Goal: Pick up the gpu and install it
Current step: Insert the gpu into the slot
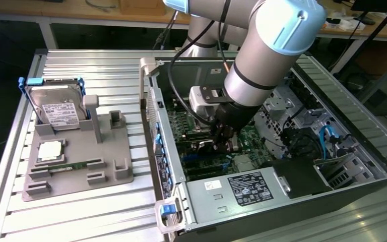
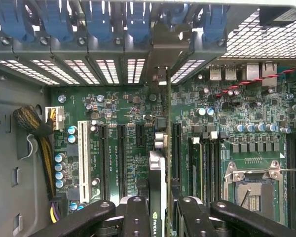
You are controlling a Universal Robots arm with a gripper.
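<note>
In the wrist view the gpu [image 2: 158,185] stands edge-on between my fingers [image 2: 137,213], a thin dark card with a light edge. Its silvery bracket [image 2: 164,52] reaches the row of blue-clipped slot openings at the case's rear wall. My gripper [image 2: 161,210] is shut on the card, over the black expansion slots [image 2: 122,153] of the green motherboard [image 2: 237,113]. Whether the card sits in a slot I cannot tell. In the exterior view my gripper [image 1: 223,137] is down inside the open computer case [image 1: 159,126], above the motherboard [image 1: 183,126].
A grey fixture [image 1: 79,176] on the exterior view's left holds a silver hard drive [image 1: 58,112], a processor chip [image 1: 50,150] and a green memory stick [image 1: 69,166]. Inside the case are a white slot [image 2: 82,154], a cable bundle [image 2: 35,129], the processor socket [image 2: 251,193] and the power supply [image 1: 247,187].
</note>
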